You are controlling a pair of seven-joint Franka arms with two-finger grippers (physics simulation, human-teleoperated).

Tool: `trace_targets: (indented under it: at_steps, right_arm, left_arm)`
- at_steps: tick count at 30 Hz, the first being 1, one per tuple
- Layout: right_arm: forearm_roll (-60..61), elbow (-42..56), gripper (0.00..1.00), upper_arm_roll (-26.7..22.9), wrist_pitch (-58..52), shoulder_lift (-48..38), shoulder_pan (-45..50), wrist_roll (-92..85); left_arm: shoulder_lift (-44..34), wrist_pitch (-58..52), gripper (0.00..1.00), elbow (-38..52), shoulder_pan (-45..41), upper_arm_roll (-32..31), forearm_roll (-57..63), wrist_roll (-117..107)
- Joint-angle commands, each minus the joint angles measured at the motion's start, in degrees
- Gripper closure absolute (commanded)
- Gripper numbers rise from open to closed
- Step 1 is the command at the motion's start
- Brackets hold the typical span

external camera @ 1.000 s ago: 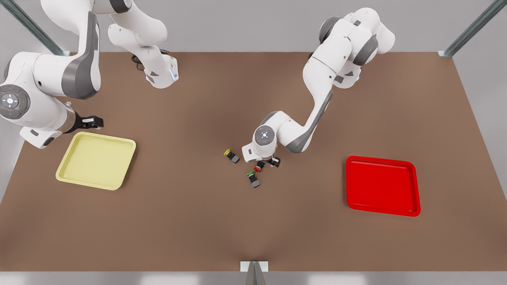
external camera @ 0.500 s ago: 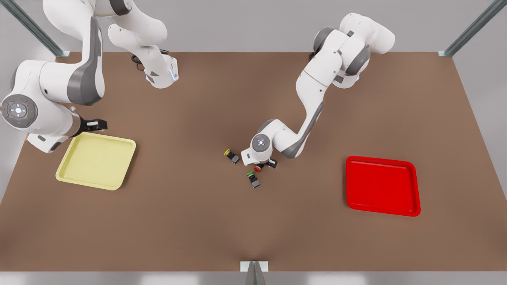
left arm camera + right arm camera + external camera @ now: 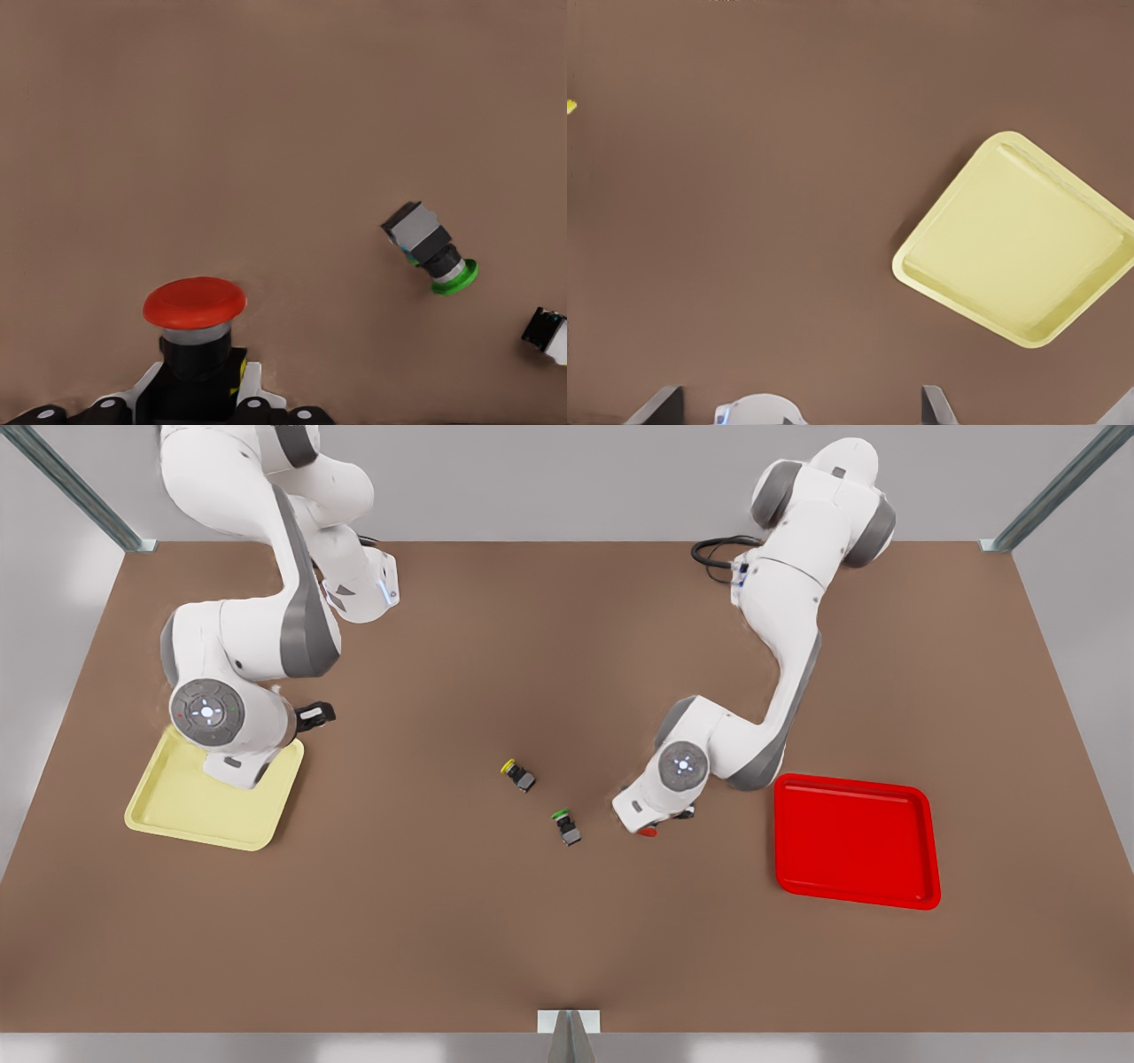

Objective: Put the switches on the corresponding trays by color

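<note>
Left gripper (image 3: 666, 824) grips red switch (image 3: 194, 312) near red tray (image 3: 855, 840).

table (image 3: 496, 930): plain matte brown, no pattern
yellow tray (image 3: 182, 808): pale yellow all over, rim the same shade
red tray (image 3: 855, 841): bright glossy red
red switch (image 3: 195, 305): red round cap on a pale grey collar, black body with a speck of yellow
green switch (image 3: 431, 249): green cap, grey-black blocky body
yellow switch (image 3: 518, 773): yellow cap, dark grey body
left gripper (image 3: 197, 409): black and white parts around the red switch
arms (image 3: 780, 646): white shells with grey joint bands
</note>
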Motion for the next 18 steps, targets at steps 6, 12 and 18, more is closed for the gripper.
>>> trace_targets:
  at_steps: [6,12,18]
  right_arm:
    - [2.67,0.64,0.00,0.00,23.53,11.15,20.05,16.08]
    - [8.29,0.02,0.00,0.00,40.23,19.15,22.95,16.00]
    - [7.94,-9.91,0.00,-0.43,55.00,20.21,25.68,15.48]
  left_arm:
    - [-1.10,-6.84,0.73,-3.70,29.26,-6.25,3.56,12.22]
    - [0.74,-4.47,0.72,-7.31,31.37,-7.31,4.79,13.63]
    - [2.06,-4.38,0.00,-8.98,33.92,-7.31,6.55,13.89]
